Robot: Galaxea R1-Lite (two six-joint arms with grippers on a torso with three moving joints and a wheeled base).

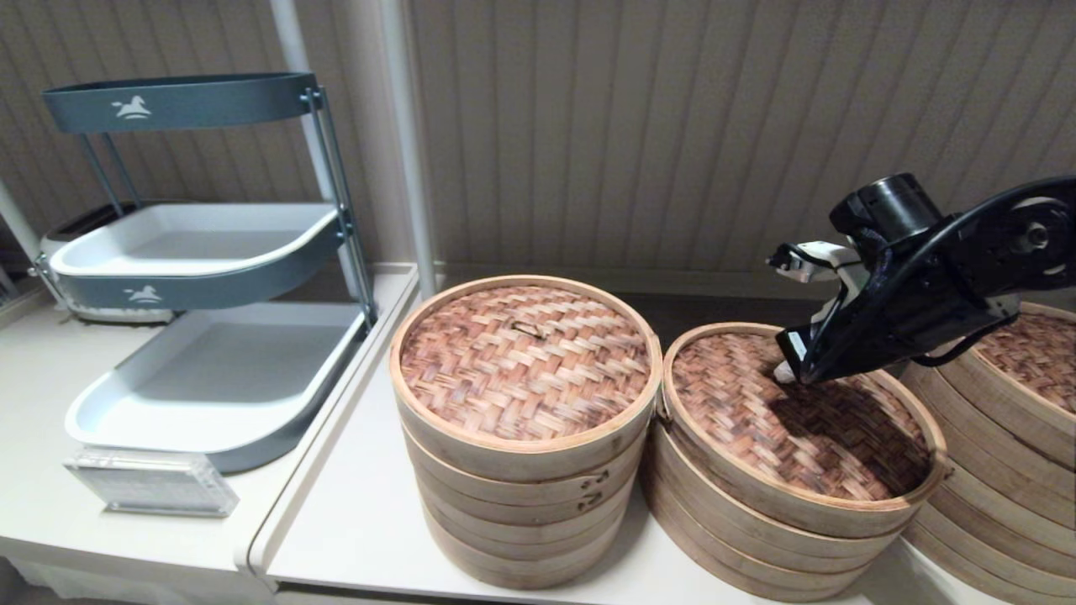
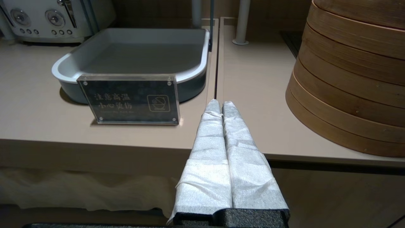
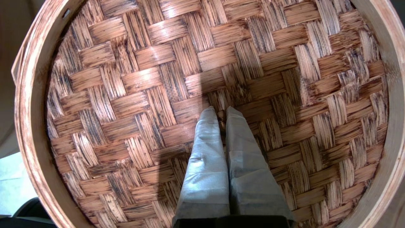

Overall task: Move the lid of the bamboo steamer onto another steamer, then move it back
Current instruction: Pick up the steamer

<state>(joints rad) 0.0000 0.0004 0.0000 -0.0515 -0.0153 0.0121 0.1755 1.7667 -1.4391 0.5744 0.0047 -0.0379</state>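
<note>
The bamboo steamer lid [image 1: 841, 437], with its reddish woven top and pale rim band, lies over the low wide steamer [image 1: 740, 538] at the right of centre and hides its inside. My right gripper [image 1: 786, 370] comes down onto the lid's middle. In the right wrist view the right gripper [image 3: 221, 110] is shut on the small loop handle [image 3: 221, 118], which is pinched between the wrapped fingertips. The woven lid [image 3: 126, 95] fills that view. My left gripper [image 2: 218, 104] is shut and empty. It is parked low, in front of the counter's front edge.
A taller lidded steamer stack [image 1: 521, 370] stands just left of the low steamer, nearly touching it, and another stack [image 1: 1017, 420] stands at the far right. A grey tiered tray rack [image 1: 202, 252], a small acrylic sign [image 2: 129, 99] and a toaster [image 2: 47, 19] occupy the left counter.
</note>
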